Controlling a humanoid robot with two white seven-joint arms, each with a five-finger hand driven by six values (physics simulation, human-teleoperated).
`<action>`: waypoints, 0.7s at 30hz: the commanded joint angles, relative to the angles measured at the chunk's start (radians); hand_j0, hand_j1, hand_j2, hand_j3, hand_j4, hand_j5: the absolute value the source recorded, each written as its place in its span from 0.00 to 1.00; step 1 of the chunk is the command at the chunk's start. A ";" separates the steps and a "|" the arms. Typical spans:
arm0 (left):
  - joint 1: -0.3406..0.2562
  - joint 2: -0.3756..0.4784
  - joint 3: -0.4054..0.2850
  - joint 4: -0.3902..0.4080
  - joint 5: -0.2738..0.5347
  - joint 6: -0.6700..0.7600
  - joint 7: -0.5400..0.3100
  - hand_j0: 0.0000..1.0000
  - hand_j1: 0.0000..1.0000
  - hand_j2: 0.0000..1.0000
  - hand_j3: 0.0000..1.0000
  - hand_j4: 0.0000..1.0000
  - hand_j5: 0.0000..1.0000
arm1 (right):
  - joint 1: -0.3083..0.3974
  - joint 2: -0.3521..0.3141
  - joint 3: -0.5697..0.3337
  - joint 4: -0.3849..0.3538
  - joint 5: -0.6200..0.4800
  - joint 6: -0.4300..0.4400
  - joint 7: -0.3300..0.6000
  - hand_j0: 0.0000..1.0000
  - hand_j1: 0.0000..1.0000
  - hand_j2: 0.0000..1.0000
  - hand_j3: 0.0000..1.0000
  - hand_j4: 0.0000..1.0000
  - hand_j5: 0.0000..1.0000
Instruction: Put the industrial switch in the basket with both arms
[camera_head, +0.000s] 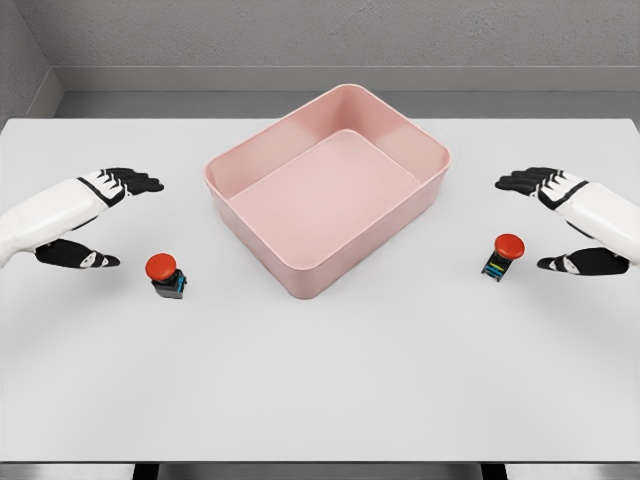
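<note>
Two industrial switches with red mushroom buttons stand on the white table. One switch (165, 275) sits left of the pink basket (410, 125), the other switch (503, 256) to its right. The basket is rectangular, turned at an angle, and holds nothing. My left hand (100, 220) hovers just left of the left switch, fingers spread and thumb low, holding nothing. My right hand (560, 222) mirrors it just right of the right switch, also open and apart from it.
The white table (330, 400) extends wide in front of the basket, with its front edge near the bottom of the view. A grey wall runs behind the table's far edge.
</note>
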 joint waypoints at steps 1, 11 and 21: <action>0.000 0.001 0.000 0.000 0.007 0.001 0.001 1.00 1.00 1.00 1.00 1.00 1.00 | 0.000 -0.001 0.006 -0.002 -0.006 0.003 -0.001 1.00 1.00 1.00 1.00 1.00 1.00; 0.006 0.001 -0.010 0.001 -0.001 0.001 -0.035 1.00 1.00 1.00 1.00 1.00 1.00 | 0.003 -0.031 0.011 -0.007 -0.006 0.003 -0.001 1.00 1.00 1.00 1.00 1.00 1.00; 0.011 -0.009 -0.019 0.001 -0.077 0.001 -0.036 1.00 1.00 1.00 1.00 1.00 1.00 | 0.008 -0.117 0.012 -0.004 0.012 0.003 -0.001 1.00 1.00 1.00 1.00 1.00 1.00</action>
